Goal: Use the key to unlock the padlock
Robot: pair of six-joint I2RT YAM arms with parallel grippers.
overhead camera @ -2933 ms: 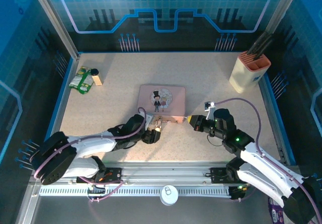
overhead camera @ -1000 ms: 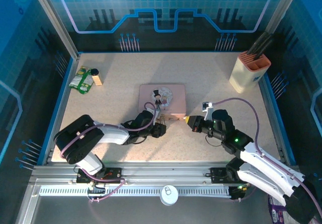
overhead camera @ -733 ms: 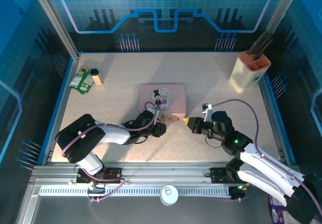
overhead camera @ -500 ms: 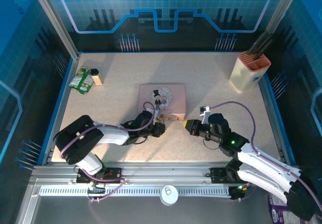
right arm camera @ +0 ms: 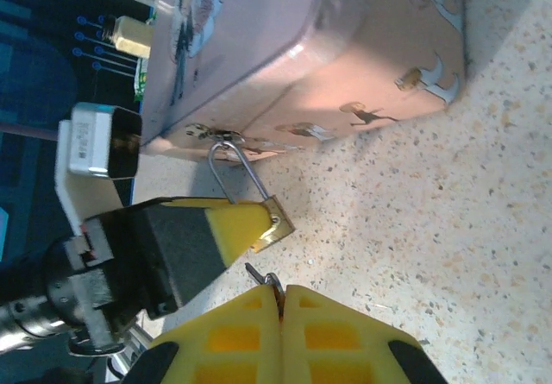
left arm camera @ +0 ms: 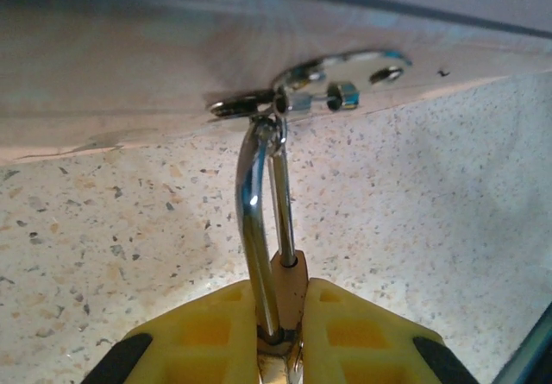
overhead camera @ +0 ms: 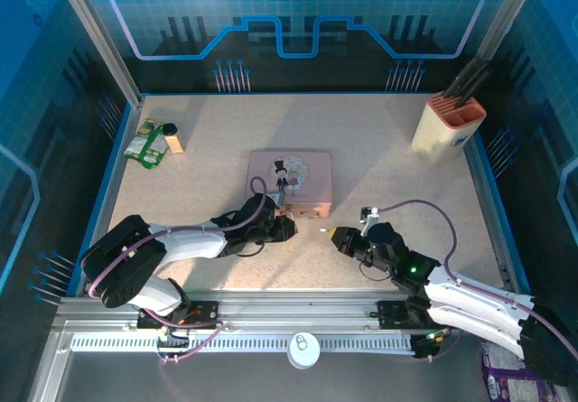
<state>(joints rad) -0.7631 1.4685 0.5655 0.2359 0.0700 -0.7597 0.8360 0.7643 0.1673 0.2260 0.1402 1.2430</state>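
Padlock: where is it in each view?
Top external: padlock at the tin's near edge, centre.
Left wrist: padlock bottom centre, clamped in the left gripper, shackle through the tin's hasp.
Right wrist: padlock centre-left, hooked to the tin.
Shared landmark: the pink tin.

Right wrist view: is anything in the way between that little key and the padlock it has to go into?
Nothing visible. The slim dark metal key, pinched in the right tool, sits just short of the small brass padlock, with only speckled tabletop between them. The left tool grips the padlock's body.
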